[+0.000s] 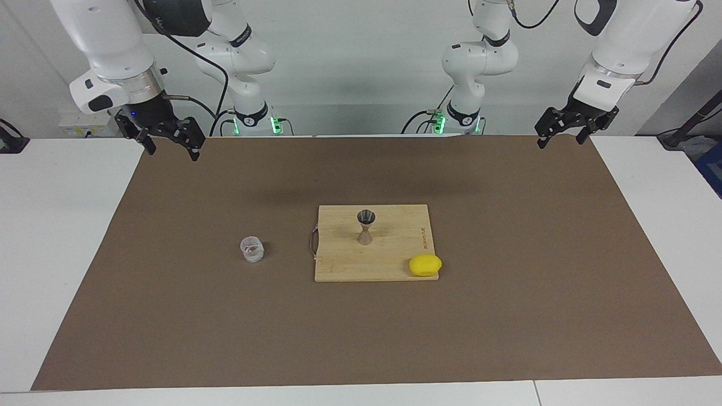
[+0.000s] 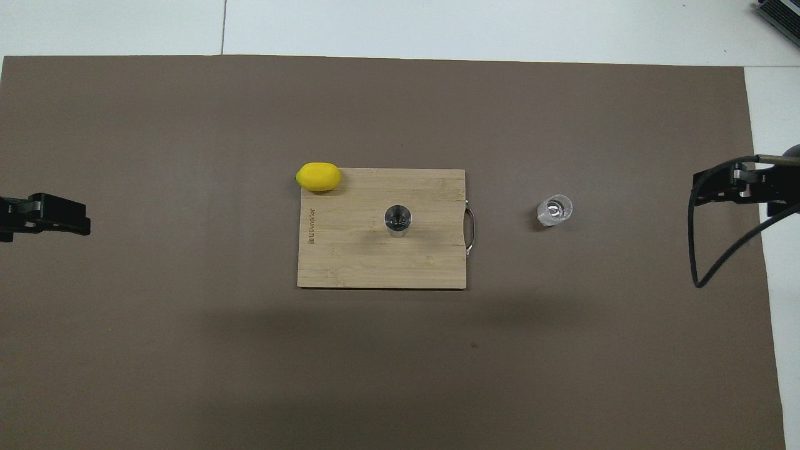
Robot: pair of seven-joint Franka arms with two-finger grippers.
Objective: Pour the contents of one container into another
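The small clear glass cup (image 1: pixel 252 248) stands upright on the brown mat, toward the right arm's end of the table; it also shows in the overhead view (image 2: pixel 554 210). The steel hourglass jigger (image 1: pixel 366 225) stands upright in the middle of a wooden cutting board (image 1: pixel 395 262), seen from above in the overhead view (image 2: pixel 397 220). My right gripper (image 1: pixel 172 153) is open and empty, raised over the mat's edge at the right arm's end (image 2: pixel 719 184). My left gripper (image 1: pixel 560 143) is open and empty, raised over the mat's edge at the left arm's end (image 2: pixel 62 222).
A yellow lemon (image 1: pixel 425 265) lies on the board's corner farthest from the robots, toward the left arm's end (image 2: pixel 319 176). The board (image 2: pixel 350 256) has a metal handle (image 2: pixel 470 231) on the side facing the glass. The brown mat (image 1: pixel 507 316) covers most of the white table.
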